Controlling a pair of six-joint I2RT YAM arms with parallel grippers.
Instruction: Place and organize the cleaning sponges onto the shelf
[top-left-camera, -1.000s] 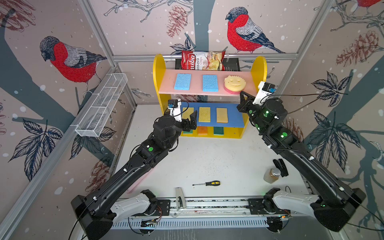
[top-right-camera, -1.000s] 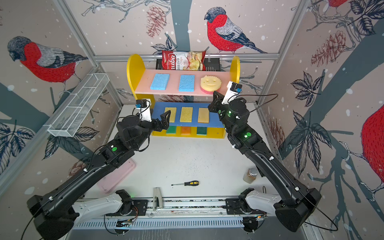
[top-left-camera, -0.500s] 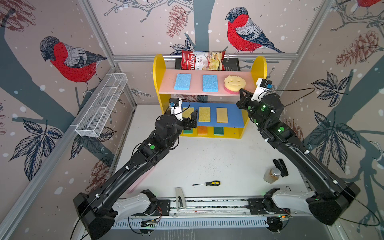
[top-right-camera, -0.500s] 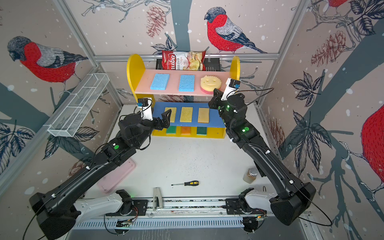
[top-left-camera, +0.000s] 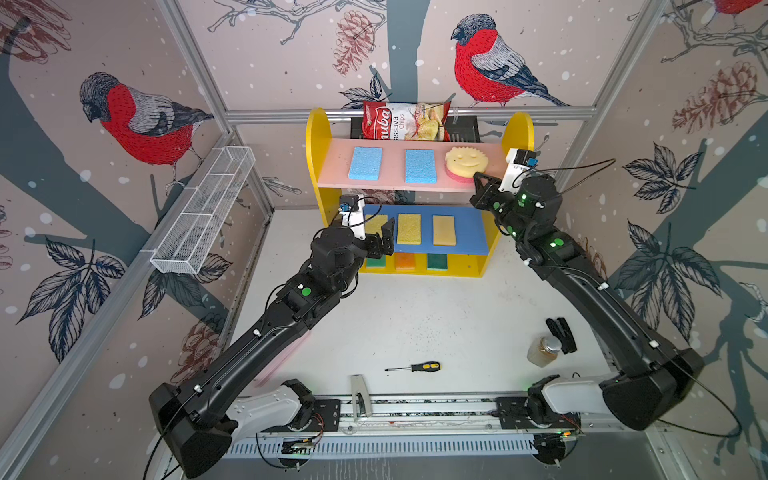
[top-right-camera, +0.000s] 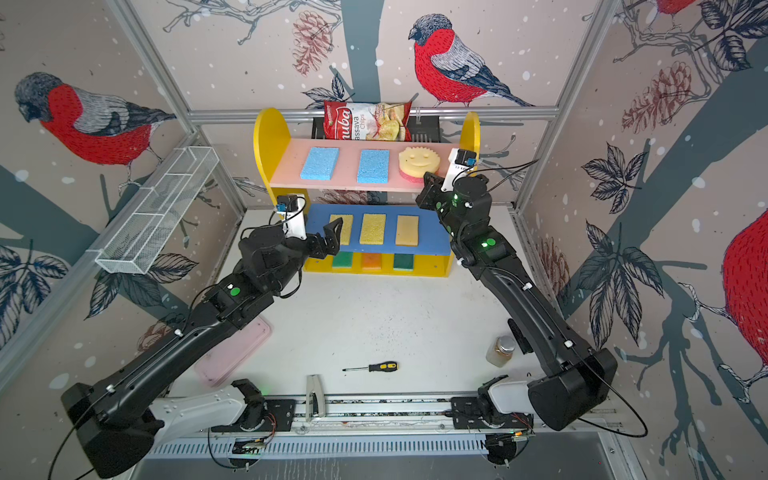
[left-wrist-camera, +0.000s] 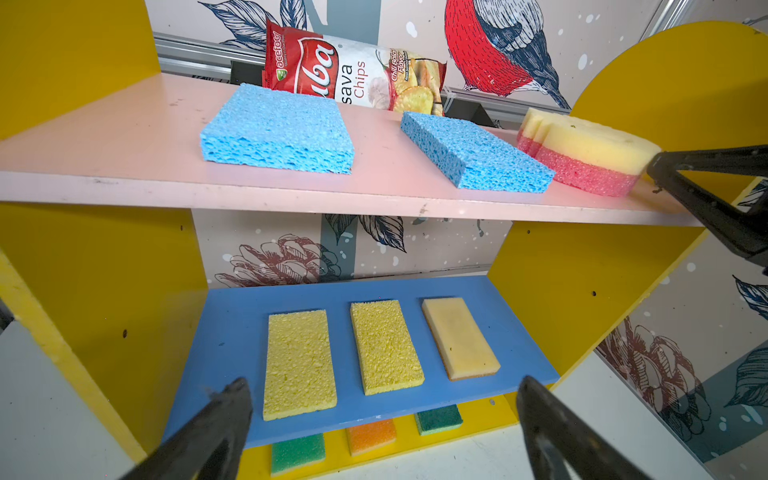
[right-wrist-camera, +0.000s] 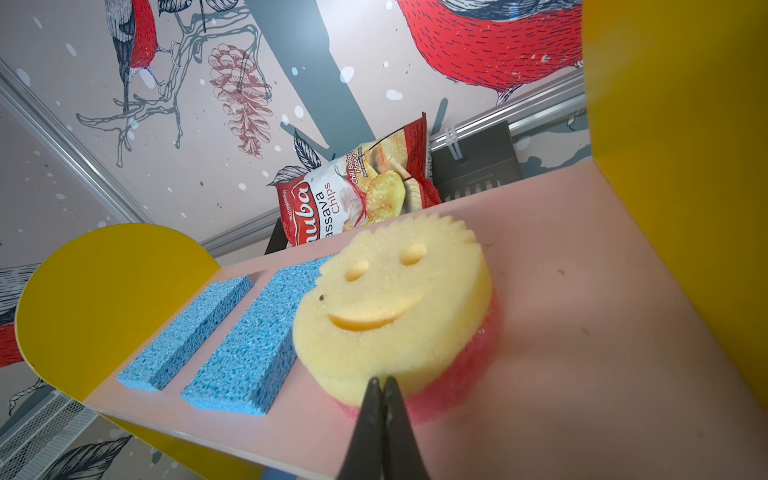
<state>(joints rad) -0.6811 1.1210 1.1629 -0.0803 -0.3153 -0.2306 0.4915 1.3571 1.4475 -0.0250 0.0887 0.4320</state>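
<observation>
Now, left hand (left-wrist-camera: 382, 386): wide, empty, facing the shelf (left-wrist-camera: 582, 291).
Right hand (right-wrist-camera: 382, 380): pinched closed, tips against smiley-face sponge (right-wrist-camera: 390, 307).

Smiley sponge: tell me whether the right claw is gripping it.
No, the right claw is shut on itself in front of the smiley sponge, with nothing held between its tips.

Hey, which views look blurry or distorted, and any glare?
Right wrist view: the shut right gripper and the near edge of the smiley sponge look soft. Left wrist view: wide-angle bend in the pink board, a faint bright patch near its front. Both top views: sharp, evenly lit.
</observation>
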